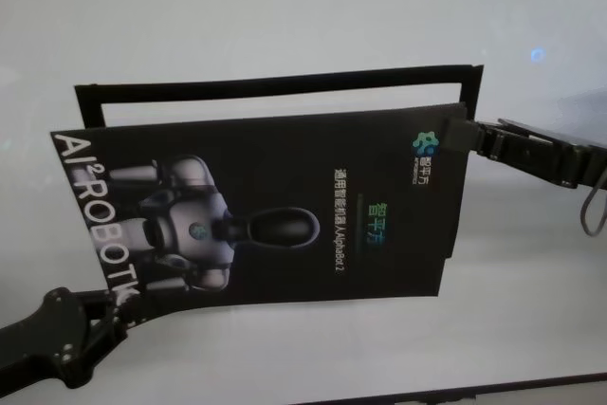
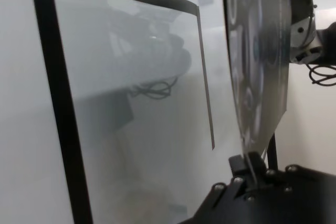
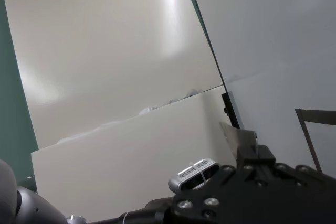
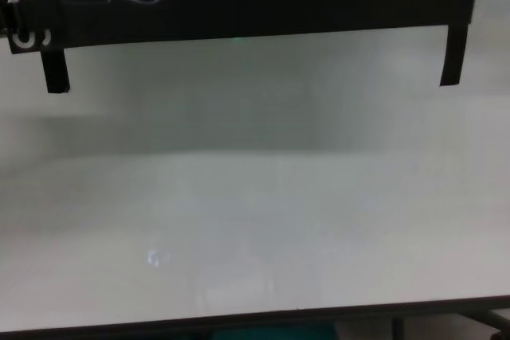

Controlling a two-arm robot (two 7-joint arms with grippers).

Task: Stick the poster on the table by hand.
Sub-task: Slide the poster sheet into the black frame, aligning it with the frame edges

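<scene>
Both grippers pinch the poster (image 1: pixel 285 201) above the table (image 1: pixel 285 7); left gripper (image 1: pixel 119 308) at its near corner, right gripper (image 1: pixel 465 135) diagonally opposite; black strips (image 1: pixel 285 82) lie beneath, toward the far edge.

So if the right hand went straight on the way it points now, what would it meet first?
It points toward the robot's left, across the poster whose edge the right hand already grips. Going on, it would only push that sheet. Past it nothing shows until the left hand, which sits nearer the robot, so probably off the line.
</scene>
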